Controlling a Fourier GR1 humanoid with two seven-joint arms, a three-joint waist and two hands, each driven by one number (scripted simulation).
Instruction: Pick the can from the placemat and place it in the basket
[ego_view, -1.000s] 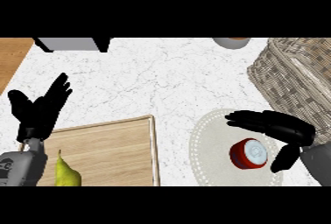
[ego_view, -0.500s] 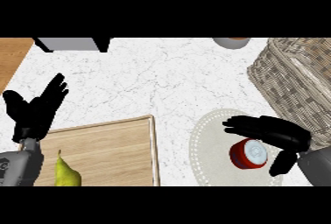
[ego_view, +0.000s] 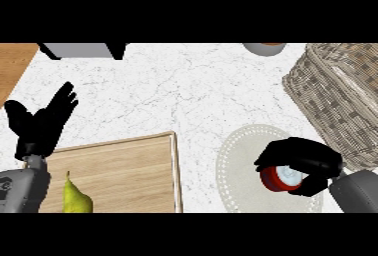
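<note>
head view: the can (ego_view: 280, 178), red with a pale top, sits over the lower right part of the round white placemat (ego_view: 238, 165). the right hand (ego_view: 304, 159) comes in from the lower right and covers it, fingers and thumb curled round its sides, so only the top and part of the red wall show. whether the can is lifted off the mat i cannot tell. the wicker basket (ego_view: 336, 95) stands just beyond the mat, up and to the right. the left hand (ego_view: 40, 125) rests at the left edge, fingers straight and up, holding nothing, beside a wooden board (ego_view: 125, 170) with a pear (ego_view: 75, 199) on it.

the step looks like the grasp, with the carry yet to come. the next move calls for raising the can high enough to clear the basket's rim, then moving it over the opening before letting go.
</note>
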